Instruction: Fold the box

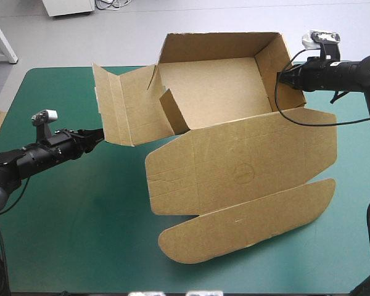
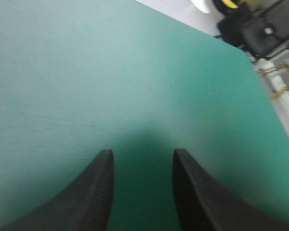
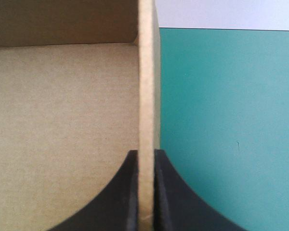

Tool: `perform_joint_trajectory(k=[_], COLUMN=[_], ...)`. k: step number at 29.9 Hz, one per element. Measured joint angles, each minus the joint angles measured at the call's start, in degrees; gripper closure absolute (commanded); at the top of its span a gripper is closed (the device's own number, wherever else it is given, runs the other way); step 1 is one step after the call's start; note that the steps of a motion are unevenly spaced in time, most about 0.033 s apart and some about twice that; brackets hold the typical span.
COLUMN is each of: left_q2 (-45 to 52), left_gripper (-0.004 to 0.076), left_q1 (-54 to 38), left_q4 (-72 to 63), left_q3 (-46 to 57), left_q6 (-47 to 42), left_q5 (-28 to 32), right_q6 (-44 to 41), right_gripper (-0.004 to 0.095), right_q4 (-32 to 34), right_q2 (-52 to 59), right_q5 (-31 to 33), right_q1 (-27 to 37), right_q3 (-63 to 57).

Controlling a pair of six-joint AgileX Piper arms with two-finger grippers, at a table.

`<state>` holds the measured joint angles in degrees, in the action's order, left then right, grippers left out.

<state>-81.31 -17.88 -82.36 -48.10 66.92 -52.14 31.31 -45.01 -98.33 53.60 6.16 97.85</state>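
My right gripper (image 1: pixel 280 79) is clamped on the right wall (image 3: pixel 146 96) of the box (image 1: pixel 222 92), which sits on the far half of the teal-green cover (image 1: pixel 80 216). My left gripper (image 1: pixel 98 135) hangs with fingers apart. The splayed left flap (image 1: pixel 120 108) lies just ahead of it, so I judge raising that flap falls to this nearer arm.
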Motion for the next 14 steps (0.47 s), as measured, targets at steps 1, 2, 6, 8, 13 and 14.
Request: perform_joint_trajectory(k=[1, 2, 6, 8, 13, 14], left_q2=[-1.4, -2.8, -6.6, -8.0, -9.7, -9.8], left_gripper=[0.045, 0.0452, 0.0465, 0.0465, 0.0465, 0.0465], left_q1=[0.0, 0.0, 0.3, 1.5, 7.8, 8.9], left_q4=[-1.8, -3.5, -8.6, -10.6, -13.3, -13.4], left_q3=[0.0, 0.0, -0.1, -0.2, -1.3, -1.9], left_q6=[0.7, 1.4, 3.2, 4.0, 5.6, 5.6], left_q5=[-2.2, -3.8, -7.6, -8.4, -9.7, -9.8], right_q6=[0.0, 0.0, 0.1, 0.2, 0.2, 0.2], right_gripper=[0.0907, 0.0907, 0.0907, 0.0907, 0.0907, 0.0906], right_q4=[-0.1, -0.2, -0.2, -0.5, -1.0, -1.0], right_q2=[0.0, 0.0, 0.1, 0.1, 0.1, 0.1], right_q5=[0.2, 0.4, 0.9, 0.9, 0.9, 1.0], right_q1=[0.0, 0.0, 0.0, 0.0, 0.0, 0.0], right_q3=[0.0, 0.0, 0.0, 0.0, 0.0, 0.0])
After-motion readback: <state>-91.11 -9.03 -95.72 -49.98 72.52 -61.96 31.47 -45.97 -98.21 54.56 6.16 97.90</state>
